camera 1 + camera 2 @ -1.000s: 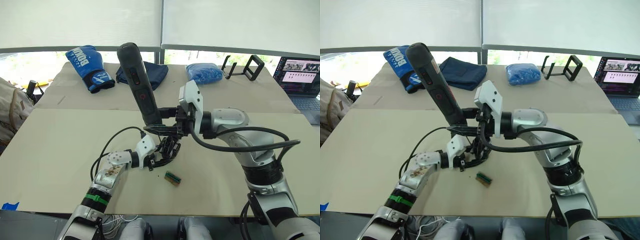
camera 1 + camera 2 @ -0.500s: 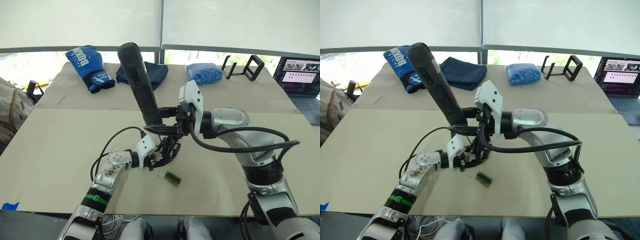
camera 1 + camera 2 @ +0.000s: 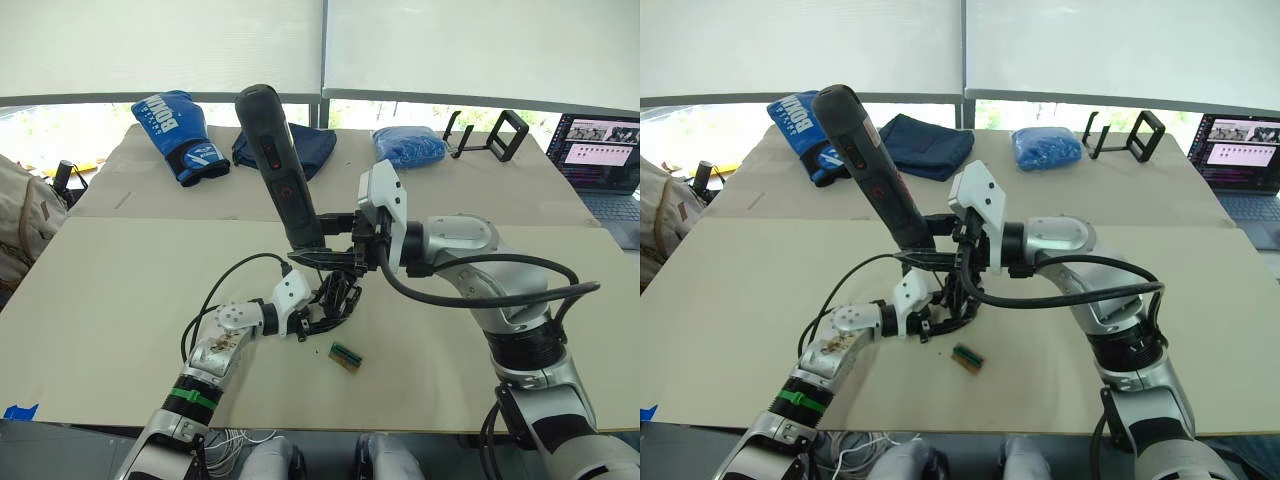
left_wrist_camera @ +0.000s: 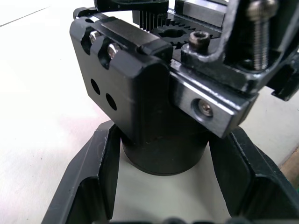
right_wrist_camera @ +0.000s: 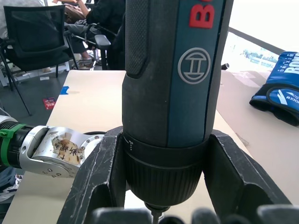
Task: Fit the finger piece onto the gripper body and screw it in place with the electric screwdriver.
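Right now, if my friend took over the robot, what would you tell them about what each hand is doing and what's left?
Left gripper: jaws shut on the gripper body, holding its round barrel just above the table.
Right gripper: jaws shut on the screwdriver, held nearly upright, leaning a little, bit pointing down at the body.
Finger piece: can't pick it out among the body's parts, so I can't say if it is fitted.
A small green-brown block lies beside them.
Left: check the finger piece is seated, drive the screw, then set things down.

Black electric screwdriver [image 3: 279, 168] with red markings; black gripper body [image 4: 154, 100]; blue boxing glove [image 3: 180, 136]
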{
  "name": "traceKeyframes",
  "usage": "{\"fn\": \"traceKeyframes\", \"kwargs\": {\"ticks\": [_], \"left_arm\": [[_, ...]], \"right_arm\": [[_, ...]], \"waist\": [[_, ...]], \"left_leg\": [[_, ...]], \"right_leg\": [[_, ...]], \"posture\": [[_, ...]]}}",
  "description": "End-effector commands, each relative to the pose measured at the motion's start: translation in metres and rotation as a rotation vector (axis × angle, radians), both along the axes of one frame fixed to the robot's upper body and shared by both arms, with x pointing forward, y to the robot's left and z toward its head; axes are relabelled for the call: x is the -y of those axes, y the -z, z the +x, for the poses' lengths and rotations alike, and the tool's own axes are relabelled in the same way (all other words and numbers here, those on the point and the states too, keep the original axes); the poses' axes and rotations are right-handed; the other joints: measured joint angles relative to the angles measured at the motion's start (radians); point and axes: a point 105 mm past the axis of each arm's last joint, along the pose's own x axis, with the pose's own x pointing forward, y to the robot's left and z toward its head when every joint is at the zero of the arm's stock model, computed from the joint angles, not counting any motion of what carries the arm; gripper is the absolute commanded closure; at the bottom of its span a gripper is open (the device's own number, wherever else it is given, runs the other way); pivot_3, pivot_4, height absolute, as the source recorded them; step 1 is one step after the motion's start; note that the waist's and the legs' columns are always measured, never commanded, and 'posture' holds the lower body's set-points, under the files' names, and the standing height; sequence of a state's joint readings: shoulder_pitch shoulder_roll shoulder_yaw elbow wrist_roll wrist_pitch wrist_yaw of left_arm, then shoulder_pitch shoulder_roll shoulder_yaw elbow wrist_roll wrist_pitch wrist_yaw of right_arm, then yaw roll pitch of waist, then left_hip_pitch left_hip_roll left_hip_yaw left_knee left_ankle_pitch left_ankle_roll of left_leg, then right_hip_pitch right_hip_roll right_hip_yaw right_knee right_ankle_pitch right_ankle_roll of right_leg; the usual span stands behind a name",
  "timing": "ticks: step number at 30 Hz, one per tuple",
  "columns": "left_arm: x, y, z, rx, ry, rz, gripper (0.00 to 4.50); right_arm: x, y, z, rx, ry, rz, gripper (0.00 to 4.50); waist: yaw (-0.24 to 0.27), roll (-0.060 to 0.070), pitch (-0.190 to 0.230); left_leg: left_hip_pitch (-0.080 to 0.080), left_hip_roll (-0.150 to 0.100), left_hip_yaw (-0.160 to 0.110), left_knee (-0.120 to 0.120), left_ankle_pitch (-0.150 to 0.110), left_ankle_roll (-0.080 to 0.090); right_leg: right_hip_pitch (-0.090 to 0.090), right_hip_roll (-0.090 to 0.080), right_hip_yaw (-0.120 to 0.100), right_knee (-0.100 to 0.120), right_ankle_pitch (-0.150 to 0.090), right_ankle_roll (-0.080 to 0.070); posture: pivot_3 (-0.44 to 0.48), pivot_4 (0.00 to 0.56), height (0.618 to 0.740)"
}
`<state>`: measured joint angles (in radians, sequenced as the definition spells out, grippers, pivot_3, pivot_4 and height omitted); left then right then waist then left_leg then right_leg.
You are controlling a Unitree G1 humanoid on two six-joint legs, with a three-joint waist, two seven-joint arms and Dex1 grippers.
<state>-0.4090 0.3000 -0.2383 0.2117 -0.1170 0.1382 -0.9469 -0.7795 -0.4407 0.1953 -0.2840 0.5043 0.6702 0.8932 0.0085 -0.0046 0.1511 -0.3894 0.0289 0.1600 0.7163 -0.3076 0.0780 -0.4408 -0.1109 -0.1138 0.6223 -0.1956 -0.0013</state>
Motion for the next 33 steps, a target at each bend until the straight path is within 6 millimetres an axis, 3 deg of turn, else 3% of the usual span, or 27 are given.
{"fn": "traceKeyframes", "kwargs": {"ticks": [1, 33], "left_arm": [[0.005, 0.0247, -0.0125, -0.094, 0.039, 0.05, 2.22], [0.0051, 0.0253, -0.0127, -0.099, 0.037, 0.047, 2.22]], "right_arm": [[0.0027, -0.0182, -0.006, 0.078, -0.014, 0.037, 2.56], [0.003, -0.0139, -0.0111, 0.11, -0.037, 0.022, 2.56]], "waist": [[0.0, 0.0, 0.0], [0.0, 0.0, 0.0]], "left_leg": [[0.0, 0.0, 0.0, 0.0, 0.0, 0.0], [0.0, 0.0, 0.0, 0.0, 0.0, 0.0]], "right_leg": [[0.0, 0.0, 0.0, 0.0, 0.0, 0.0], [0.0, 0.0, 0.0, 0.0, 0.0, 0.0]], "posture": [[0.0, 0.15, 0.74], [0.0, 0.15, 0.74]]}}
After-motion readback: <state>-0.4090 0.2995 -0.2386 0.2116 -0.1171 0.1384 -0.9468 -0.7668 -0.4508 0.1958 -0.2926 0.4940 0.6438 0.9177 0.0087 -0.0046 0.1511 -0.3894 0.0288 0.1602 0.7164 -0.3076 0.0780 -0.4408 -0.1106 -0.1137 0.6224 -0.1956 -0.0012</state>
